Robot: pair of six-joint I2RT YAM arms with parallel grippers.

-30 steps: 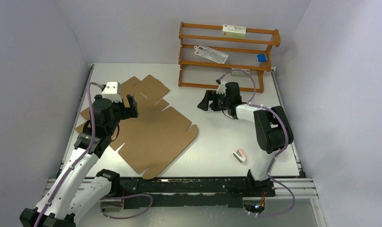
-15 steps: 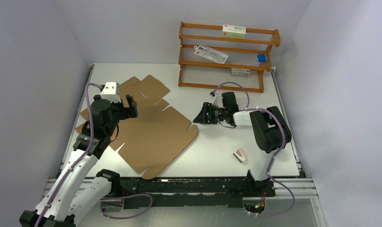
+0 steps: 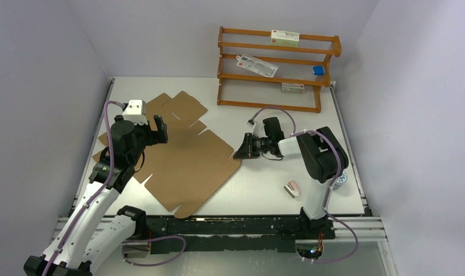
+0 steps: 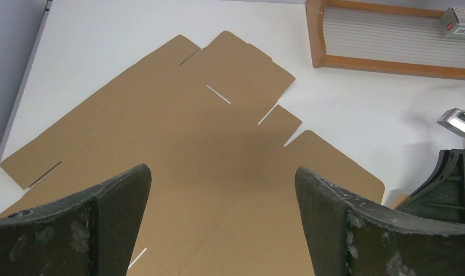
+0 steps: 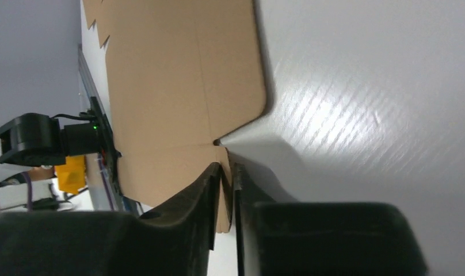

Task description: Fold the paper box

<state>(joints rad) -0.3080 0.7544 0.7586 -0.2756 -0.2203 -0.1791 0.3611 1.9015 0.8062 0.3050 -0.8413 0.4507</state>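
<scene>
The paper box [image 3: 184, 164] is a flat brown die-cut cardboard sheet with flaps and slits, lying on the left half of the white table. My left gripper [image 3: 159, 130] hovers over its left part, and the left wrist view shows that gripper [image 4: 221, 171] wide open with only the sheet [image 4: 218, 132] below. My right gripper [image 3: 241, 148] lies low on the table at the sheet's right edge. In the right wrist view that gripper [image 5: 225, 168] is shut on a corner of the paper box [image 5: 172, 75], with the cardboard edge pinched between the fingers.
A wooden rack [image 3: 276, 69] stands at the back right, holding a white-green carton [image 3: 285, 38], a flat packet [image 3: 257, 65] and a small blue item [image 3: 317, 70]. A small pink and white object [image 3: 293, 189] lies on the table near the right arm's base.
My right gripper has moved left and toward the front from near the rack to the sheet's right edge and has shut on it. The left arm has not moved.
</scene>
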